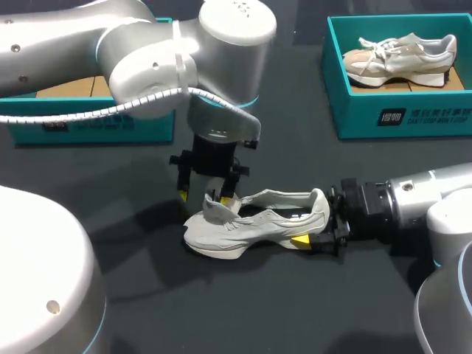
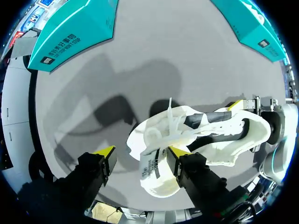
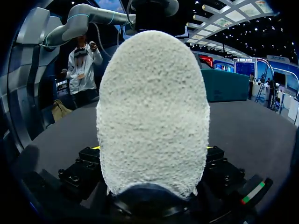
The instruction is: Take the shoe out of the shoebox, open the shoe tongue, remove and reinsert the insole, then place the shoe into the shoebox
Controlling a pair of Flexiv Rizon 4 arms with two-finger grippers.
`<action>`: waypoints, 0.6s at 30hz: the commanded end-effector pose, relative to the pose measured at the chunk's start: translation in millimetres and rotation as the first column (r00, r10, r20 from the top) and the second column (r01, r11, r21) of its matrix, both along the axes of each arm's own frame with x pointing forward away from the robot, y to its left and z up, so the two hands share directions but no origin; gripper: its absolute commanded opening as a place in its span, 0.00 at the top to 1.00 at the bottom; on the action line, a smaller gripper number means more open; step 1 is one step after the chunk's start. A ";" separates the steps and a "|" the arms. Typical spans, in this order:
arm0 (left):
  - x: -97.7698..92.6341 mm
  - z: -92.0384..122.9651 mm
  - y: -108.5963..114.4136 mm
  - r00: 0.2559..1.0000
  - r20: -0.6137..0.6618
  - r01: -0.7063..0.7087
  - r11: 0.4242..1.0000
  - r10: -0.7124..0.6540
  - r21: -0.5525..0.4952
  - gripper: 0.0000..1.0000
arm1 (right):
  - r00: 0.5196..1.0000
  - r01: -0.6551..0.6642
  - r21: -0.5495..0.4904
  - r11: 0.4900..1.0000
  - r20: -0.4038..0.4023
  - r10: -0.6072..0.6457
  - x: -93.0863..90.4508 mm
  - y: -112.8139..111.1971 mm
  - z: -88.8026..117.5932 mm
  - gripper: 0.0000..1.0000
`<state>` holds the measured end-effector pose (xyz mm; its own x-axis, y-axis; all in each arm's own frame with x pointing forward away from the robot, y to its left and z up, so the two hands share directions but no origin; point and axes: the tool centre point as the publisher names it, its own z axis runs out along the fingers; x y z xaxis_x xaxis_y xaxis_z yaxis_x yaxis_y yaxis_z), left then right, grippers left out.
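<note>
- The shoe (image 1: 258,221) sits sole down near the middle of the table (image 1: 162,310), toe toward the left edge and heel toward the right edge.
- Your right gripper (image 1: 316,221) is clamped on the heel from both sides. Use that grasp as the anchor, so the shoe cannot slide when the tongue is pulled.
- Your left gripper (image 2: 140,152) hangs over the shoe's throat with its fingers spread. The tongue (image 2: 153,167) stands between them, against one finger (image 2: 176,154) and apart from the other.
- Centre the tongue first, then close on its upper end only, taking in nothing of the collar.
- Draw it up and over toward the toe in a gentle arc, not straight up.
- If the toe starts to lift off the table, ease the pull and press down at the heel.
</note>
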<state>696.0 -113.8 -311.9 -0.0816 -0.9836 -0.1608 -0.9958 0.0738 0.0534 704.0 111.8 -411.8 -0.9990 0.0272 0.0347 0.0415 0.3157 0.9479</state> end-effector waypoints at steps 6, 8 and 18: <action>1.9 59.5 -8.9 0.988 0.092 0.138 0.977 -0.124 -0.160 0.24 | 1.000 0.000 -0.004 1.000 -0.001 0.000 0.1 0.7 0.6 1.00; 4.1 65.8 -14.8 0.982 0.111 0.173 0.967 -0.154 -0.186 0.24 | 1.000 0.000 -0.004 1.000 -0.001 0.000 0.1 0.7 0.6 1.00; 12.9 103.5 -40.2 0.893 0.139 0.449 0.837 -0.428 -0.313 0.62 | 1.000 0.000 -0.004 1.000 -0.001 0.000 0.1 0.7 0.6 1.00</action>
<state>704.4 -157.8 -215.8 -0.4624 -0.8813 0.0974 -0.8852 0.4524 -0.1088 704.0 111.7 -411.9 -0.9990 0.0273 0.0347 0.0416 0.3158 0.9479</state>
